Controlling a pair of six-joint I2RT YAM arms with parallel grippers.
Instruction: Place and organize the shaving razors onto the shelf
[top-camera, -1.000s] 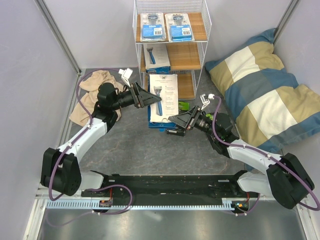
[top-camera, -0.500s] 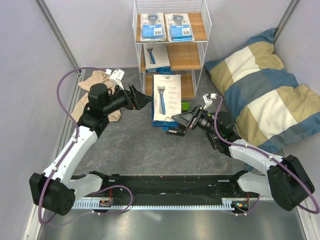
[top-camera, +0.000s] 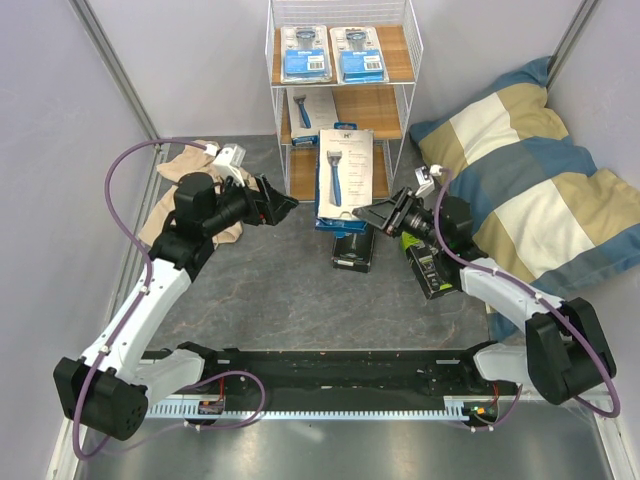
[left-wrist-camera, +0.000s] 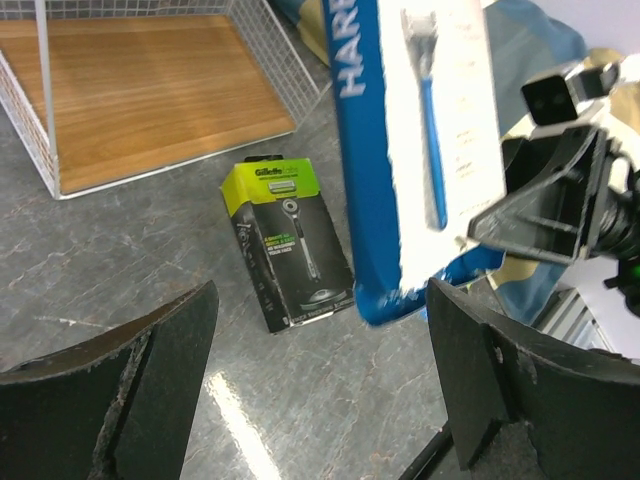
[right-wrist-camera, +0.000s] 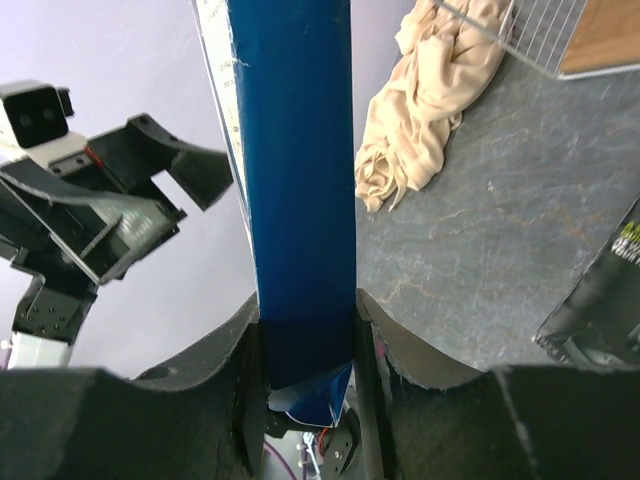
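Centre frame: right gripper (top-camera: 368, 212) clamps the bottom of an upright white razor pack (top-camera: 346, 165) — seemingly just short of the shelf (top-camera: 378, 100); left gripper (top-camera: 283, 203) spread, empty.

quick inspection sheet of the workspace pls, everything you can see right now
surface: grey marbled table, no damage seen
job's things: shelf has two blister cards on the top board and one white pack on the middle board; second white pack held upright in front of it; two black-and-green boxes lie on the table
clutter: beige cloth left of the shelf
grippers: left gripper open and empty; right gripper shut on the second white pack's lower edge
cables: purple cables loop along both arms
surroundings: striped pillow at right; grey walls
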